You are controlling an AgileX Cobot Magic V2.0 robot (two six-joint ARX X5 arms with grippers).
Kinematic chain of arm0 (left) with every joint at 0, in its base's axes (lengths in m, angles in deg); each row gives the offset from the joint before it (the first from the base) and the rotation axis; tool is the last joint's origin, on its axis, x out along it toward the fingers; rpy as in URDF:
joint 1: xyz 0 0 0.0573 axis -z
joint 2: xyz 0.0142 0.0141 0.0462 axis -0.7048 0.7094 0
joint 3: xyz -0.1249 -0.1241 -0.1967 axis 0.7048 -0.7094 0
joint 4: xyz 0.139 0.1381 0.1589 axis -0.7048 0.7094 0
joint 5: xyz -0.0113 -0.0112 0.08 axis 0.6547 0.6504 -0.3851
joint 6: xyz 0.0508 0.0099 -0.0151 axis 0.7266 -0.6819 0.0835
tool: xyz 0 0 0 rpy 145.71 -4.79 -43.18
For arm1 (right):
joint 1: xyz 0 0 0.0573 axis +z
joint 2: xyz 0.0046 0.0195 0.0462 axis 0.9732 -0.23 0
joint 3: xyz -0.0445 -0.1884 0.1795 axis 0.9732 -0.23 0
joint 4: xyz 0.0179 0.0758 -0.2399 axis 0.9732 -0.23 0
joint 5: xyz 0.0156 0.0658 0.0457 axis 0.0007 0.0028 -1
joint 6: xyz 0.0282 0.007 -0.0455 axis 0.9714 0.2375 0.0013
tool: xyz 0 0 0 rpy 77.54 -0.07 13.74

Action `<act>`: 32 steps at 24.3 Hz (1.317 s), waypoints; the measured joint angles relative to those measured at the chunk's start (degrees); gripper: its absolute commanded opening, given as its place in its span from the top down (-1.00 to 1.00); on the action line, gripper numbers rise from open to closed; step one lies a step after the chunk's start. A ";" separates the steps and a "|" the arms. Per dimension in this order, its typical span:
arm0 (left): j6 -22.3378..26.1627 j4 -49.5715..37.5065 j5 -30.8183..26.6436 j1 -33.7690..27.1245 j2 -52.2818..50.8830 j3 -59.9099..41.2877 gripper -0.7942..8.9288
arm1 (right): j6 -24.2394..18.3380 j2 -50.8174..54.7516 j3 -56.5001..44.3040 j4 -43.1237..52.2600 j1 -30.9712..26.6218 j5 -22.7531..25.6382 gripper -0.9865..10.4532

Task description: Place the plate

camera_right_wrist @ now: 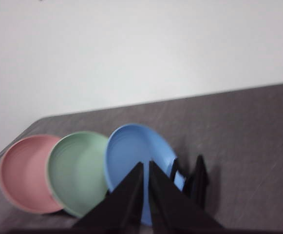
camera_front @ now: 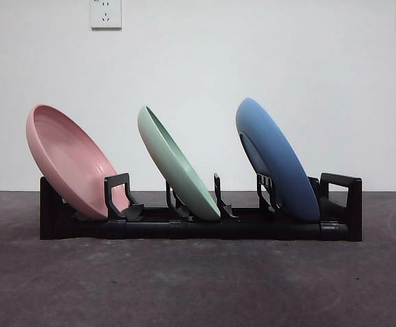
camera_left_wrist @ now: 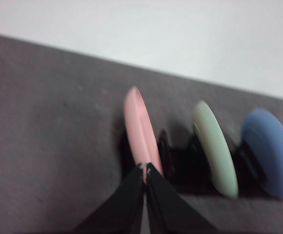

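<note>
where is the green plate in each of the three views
Front view: the round pale green plate leans in the middle slot of the black plastic rack.
Left wrist view: edge-on, between the other two plates.
Right wrist view: face-on, again the middle one.
Shared landmark: the round blue plate beside it.

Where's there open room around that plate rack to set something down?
Bare table lies in front of the black rack and past both its ends. The rack is crowded: pink plate, green plate, blue plate fill its slots.
</note>
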 measured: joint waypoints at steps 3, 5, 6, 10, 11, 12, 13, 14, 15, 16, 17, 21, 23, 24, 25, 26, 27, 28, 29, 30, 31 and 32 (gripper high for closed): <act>0.68 3.61 3.48 0.00 3.82 3.69 0.81 | -0.22 -5.40 6.12 -5.66 0.02 -2.12 0.80; 0.85 6.01 5.51 0.00 6.05 6.01 0.81 | -0.83 -8.72 9.51 -8.96 0.15 -3.21 0.80; 1.05 6.88 6.10 0.00 6.88 6.88 0.81 | -1.11 -9.97 10.69 -10.23 0.33 -3.58 0.80; 3.41 11.91 6.97 0.00 10.62 10.97 0.81 | -1.64 -14.53 15.06 -14.88 1.75 -4.00 0.80; 3.87 12.87 6.97 0.00 11.37 11.74 0.81 | -1.68 -15.45 15.85 -15.67 2.14 -4.00 0.80; 4.28 14.53 6.97 0.00 12.44 12.81 0.81 | -2.03 -16.57 16.76 -16.79 2.62 -4.00 0.80; 4.70 16.09 6.97 0.00 13.42 13.75 0.81 | -2.49 -17.75 17.64 -18.05 3.17 -4.00 0.80; 5.25 17.70 6.97 0.00 14.49 14.78 0.81 | -2.84 -18.73 18.38 -19.23 3.65 -4.00 0.80; 5.73 19.19 6.97 0.00 15.63 15.74 0.81 | -3.32 -20.00 19.26 -20.79 4.24 -4.00 0.80; 6.23 20.79 6.97 0.00 16.74 16.66 0.81 | -4.07 -21.29 20.00 -22.14 4.85 -4.00 0.80; 6.99 22.77 6.97 0.04 18.29 17.88 0.81 | -5.05 -23.26 20.98 -24.24 5.73 -4.00 0.80; 10.14 24.79 6.97 2.86 23.63 21.05 0.78 | -10.19 -31.63 22.88 -29.14 9.97 -3.93 0.80; 10.95 24.65 6.99 4.52 26.34 21.81 0.65 | -13.05 -34.36 23.04 -29.31 12.81 -3.30 0.79; 11.21 24.59 6.99 5.11 27.39 21.84 0.35 | -14.45 -35.28 23.10 -29.22 14.05 -2.38 0.69; 11.30 24.59 6.97 5.75 28.55 21.84 0.11 | -16.20 -36.33 23.10 -29.07 15.15 -1.03 0.45; 11.43 24.57 6.99 6.19 29.22 21.84 0.06 | -17.16 -37.07 23.10 -28.98 15.82 -0.15 0.16; 11.52 24.50 6.97 6.54 29.66 21.81 0.06 | -17.86 -37.68 23.10 -28.89 16.26 0.57 -0.07; 11.52 24.48 6.99 6.67 29.70 21.84 0.06 | -18.16 -37.86 23.10 -28.85 16.31 0.63 -0.10; 11.52 24.39 6.99 6.82 29.66 21.84 0.06 | -18.18 -37.77 23.10 -28.72 16.37 0.57 -0.10; 11.50 24.22 6.99 7.02 29.51 21.84 0.07 | -18.25 -37.53 23.10 -28.46 16.46 0.55 -0.09; 11.50 24.02 6.99 7.02 29.35 21.84 0.07 | -18.45 -37.27 23.12 -28.41 16.57 0.44 -0.08; 11.50 23.52 6.99 7.02 29.16 21.84 0.07 | -18.58 -36.89 23.15 -28.41 16.59 0.42 -0.07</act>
